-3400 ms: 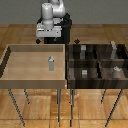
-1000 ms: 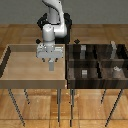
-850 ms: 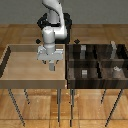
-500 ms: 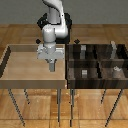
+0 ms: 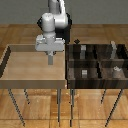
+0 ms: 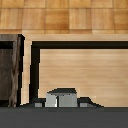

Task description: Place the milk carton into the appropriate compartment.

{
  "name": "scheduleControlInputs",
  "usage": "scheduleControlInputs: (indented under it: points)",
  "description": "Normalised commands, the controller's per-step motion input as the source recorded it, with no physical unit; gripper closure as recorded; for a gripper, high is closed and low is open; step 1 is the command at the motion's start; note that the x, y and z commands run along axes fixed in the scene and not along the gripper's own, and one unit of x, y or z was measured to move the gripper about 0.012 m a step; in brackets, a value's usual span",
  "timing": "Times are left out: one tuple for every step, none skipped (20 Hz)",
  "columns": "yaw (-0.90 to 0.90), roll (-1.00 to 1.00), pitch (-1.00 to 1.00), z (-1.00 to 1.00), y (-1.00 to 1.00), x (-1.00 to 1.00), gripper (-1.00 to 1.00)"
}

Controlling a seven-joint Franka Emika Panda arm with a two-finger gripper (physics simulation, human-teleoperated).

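my gripper point(image 5: 50, 61) hangs low inside the light tray point(image 5: 15, 75), fingers pointing straight down near its floor. in the wrist view a pale grey-white box with a darker top, the milk carton point(image 6: 61, 97), sits right at the edge of my own dark body, directly beneath me and between where my fingers reach. from the outside the carton shows below my fingers, held in my jaws and lifted clear of the tray floor.

around me the tray's tan floor is bare, closed in by a raised pale rim. just past that rim, toward the exterior view's right of my jaws, stands the dark compartment bin point(image 5: 95, 62), its wall touching or nearly touching the tray. its dividers split it into several cells. in the nearer row a small low grey cube point(image 5: 84, 73) sits in one cell, and a small pale item point(image 5: 115, 69) in another. in the far row a taller grey block point(image 5: 114, 48) stands upright. beyond everything lies the wooden plank floor point(image 6: 75, 15).
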Motion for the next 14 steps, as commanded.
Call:
scheduleControlInputs:
  points:
    - [0.00, 0.00, 0.00, 1.00, 0.00, 0.00, 1.00]
    - [0.00, 0.00, 0.00, 1.00, 0.00, 0.00, 1.00]
    - [0.00, 0.00, 0.00, 1.00, 0.00, 0.00, 1.00]
    - [0.00, 0.00, 0.00, 1.00, 0.00, 0.00, 1.00]
    - [0.00, 0.00, 0.00, 1.00, 0.00, 0.00, 1.00]
    - [0.00, 0.00, 0.00, 1.00, 0.00, 0.00, 1.00]
    - [0.00, 0.00, 0.00, 1.00, 0.00, 0.00, 1.00]
    - [0.00, 0.00, 0.00, 1.00, 0.00, 0.00, 1.00]
    - [0.00, 0.00, 0.00, 1.00, 0.00, 0.00, 1.00]
    - [0.00, 0.00, 0.00, 0.00, 1.00, 0.00, 1.00]
    - [0.00, 0.00, 0.00, 0.00, 0.00, 0.00, 1.00]
    - [0.00, 0.00, 0.00, 0.00, 1.00, 0.00, 1.00]
    - [0.00, 0.00, 0.00, 0.00, 1.00, 0.00, 1.00]
    - [0.00, 0.00, 0.00, 0.00, 1.00, 0.00, 1.00]
